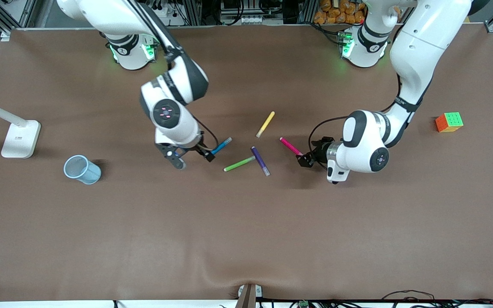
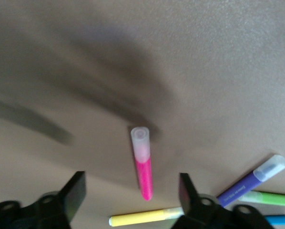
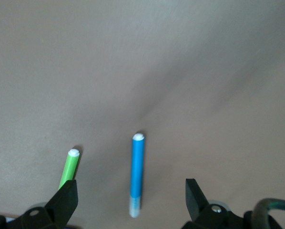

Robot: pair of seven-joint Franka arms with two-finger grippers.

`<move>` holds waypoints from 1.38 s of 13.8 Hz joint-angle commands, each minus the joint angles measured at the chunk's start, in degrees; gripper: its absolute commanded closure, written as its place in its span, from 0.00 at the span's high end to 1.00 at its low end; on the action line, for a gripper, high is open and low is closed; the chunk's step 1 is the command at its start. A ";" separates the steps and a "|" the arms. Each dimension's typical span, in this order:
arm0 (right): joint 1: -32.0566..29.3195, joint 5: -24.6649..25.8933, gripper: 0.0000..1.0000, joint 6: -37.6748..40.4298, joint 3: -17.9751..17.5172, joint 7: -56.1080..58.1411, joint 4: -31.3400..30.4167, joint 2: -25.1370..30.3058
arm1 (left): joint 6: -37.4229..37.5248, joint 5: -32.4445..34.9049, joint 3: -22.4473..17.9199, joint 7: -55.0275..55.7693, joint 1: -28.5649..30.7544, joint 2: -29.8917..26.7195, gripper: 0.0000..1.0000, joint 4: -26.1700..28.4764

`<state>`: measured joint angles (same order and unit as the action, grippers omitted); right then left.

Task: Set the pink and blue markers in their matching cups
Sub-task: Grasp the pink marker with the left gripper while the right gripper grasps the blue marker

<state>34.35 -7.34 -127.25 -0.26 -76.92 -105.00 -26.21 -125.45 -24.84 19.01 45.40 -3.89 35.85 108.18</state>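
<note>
Left gripper point(image 1: 305, 160) fingers apart astride slim pink marker point(image 1: 291, 146); right gripper point(image 1: 195, 157) fingers apart well above blue marker point(image 1: 222, 146). Translucent blue cup point(image 1: 82, 170) at nine o'clock, bare brown surface point(image 1: 246, 239) around.

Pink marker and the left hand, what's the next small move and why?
Probably close the left hand on the pink marker. The marker lies on the table between its open fingers, not yet gripped, so closing should secure it for lifting.

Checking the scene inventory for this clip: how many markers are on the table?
5, all mid-table: blue marker below the right gripper's fingers, green marker touching the purple marker, yellow marker farthest from the front camera, pink marker at the left gripper.
</note>
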 commanded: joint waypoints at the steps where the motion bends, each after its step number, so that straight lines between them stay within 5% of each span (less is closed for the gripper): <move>1: 2.29 -0.31 1.00 -2.55 0.44 -4.98 0.24 -2.26 | -0.06 -1.09 -0.03 1.00 -0.68 2.47 0.71 -2.36; 5: 6.60 -0.31 1.00 -13.26 0.44 -11.58 -1.95 -6.57 | -0.15 -1.09 -0.03 2.58 -1.38 3.08 0.61 -2.36; 8: 8.01 -0.31 0.76 -15.04 0.44 -11.76 -2.31 -8.25 | -0.32 -1.09 -0.11 2.67 -1.38 3.87 0.52 -2.45; 10: 8.80 -0.31 0.67 -15.04 0.44 -13.34 -3.01 -8.25 | -0.41 -1.00 -0.12 2.67 -1.38 3.96 0.32 -2.45; 13: 9.33 -0.22 0.25 -14.42 0.44 -13.17 -3.45 -8.25 | -0.41 -1.00 -0.12 2.50 -0.60 4.31 0.02 -2.45; 15: 9.33 -0.22 0.02 -14.16 0.44 -12.64 -3.54 -8.25 | -0.41 -1.09 -0.38 2.50 -0.24 4.05 0.00 -2.45; 19: 8.46 -0.22 0.00 -10.14 0.53 -12.03 -4.43 -7.02 | 6.33 -0.39 -0.47 2.32 3.70 -1.12 0.00 -2.36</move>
<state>43.11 -7.38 -140.52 -0.17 -89.19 -107.69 -34.89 -123.81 -24.91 18.55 47.46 -2.50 38.75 105.64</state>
